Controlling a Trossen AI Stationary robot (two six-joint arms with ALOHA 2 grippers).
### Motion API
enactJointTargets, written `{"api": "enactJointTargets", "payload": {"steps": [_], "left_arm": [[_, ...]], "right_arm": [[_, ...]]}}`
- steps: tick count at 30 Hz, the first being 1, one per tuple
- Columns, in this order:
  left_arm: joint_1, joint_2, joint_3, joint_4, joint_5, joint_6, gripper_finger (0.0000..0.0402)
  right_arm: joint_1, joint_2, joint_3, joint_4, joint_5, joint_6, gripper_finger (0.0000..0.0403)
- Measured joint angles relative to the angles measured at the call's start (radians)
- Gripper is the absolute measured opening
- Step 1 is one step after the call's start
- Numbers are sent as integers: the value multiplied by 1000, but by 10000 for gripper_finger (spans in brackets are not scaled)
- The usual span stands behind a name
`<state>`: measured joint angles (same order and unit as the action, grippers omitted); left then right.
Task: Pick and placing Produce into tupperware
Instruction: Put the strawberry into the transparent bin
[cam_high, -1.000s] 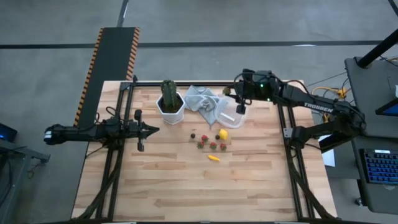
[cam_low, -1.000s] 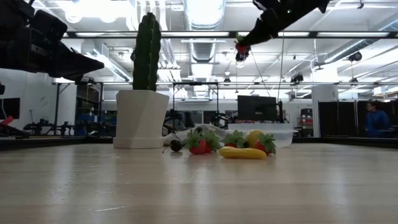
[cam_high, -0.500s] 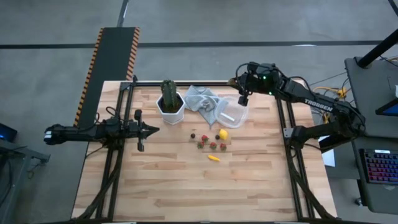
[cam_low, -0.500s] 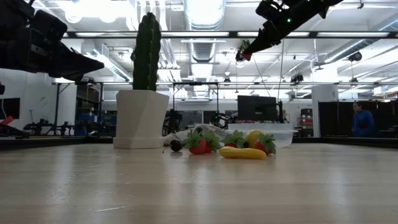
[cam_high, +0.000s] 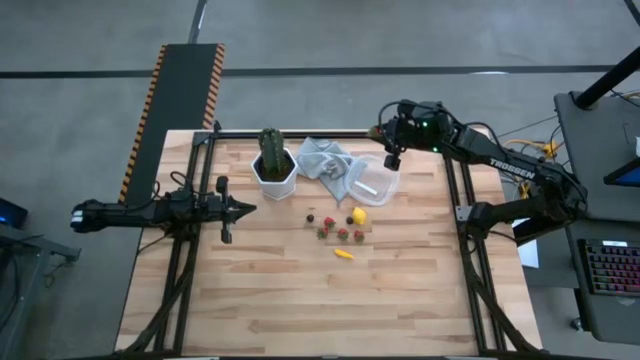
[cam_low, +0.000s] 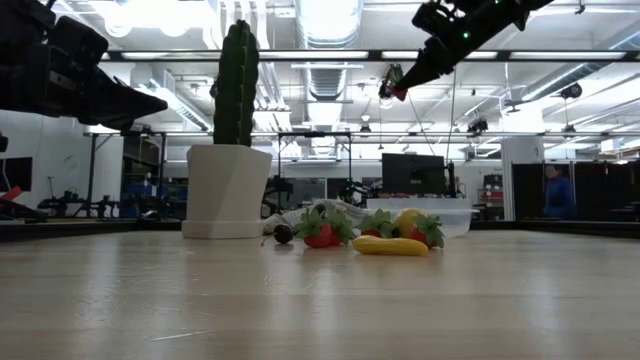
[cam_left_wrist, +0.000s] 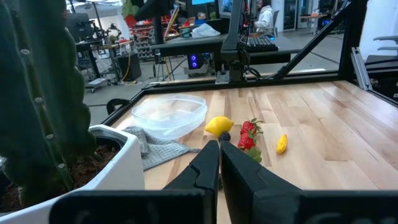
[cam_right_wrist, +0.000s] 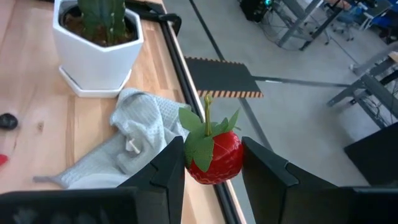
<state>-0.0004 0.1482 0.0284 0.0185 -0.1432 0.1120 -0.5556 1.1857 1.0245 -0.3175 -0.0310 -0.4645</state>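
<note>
The right gripper (cam_right_wrist: 212, 163) pinches a strawberry (cam_right_wrist: 213, 155) near the tupperware (cam_high: 376, 182); the left gripper (cam_high: 244, 209) waits clenched, empty.

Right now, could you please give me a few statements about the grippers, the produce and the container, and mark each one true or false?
1. The right gripper holds a red strawberry between its fingers. True.
2. The strawberry already lies in the tupperware. False: it is still held in the air above the table's far side, near the container.
3. The left gripper is shut and holds nothing. True.
4. The yellow lemon sits inside the tupperware. False: it lies on the table, beside the other loose pieces.
5. The cactus stands in a white pot next to a grey cloth. True.
</note>
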Motion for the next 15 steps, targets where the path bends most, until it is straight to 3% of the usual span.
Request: {"api": "enactJointTargets", "payload": {"steps": [15], "left_arm": [[0, 0, 0, 0, 0, 0, 0]], "right_arm": [[0, 130, 0, -60, -2, 0, 120]]}}
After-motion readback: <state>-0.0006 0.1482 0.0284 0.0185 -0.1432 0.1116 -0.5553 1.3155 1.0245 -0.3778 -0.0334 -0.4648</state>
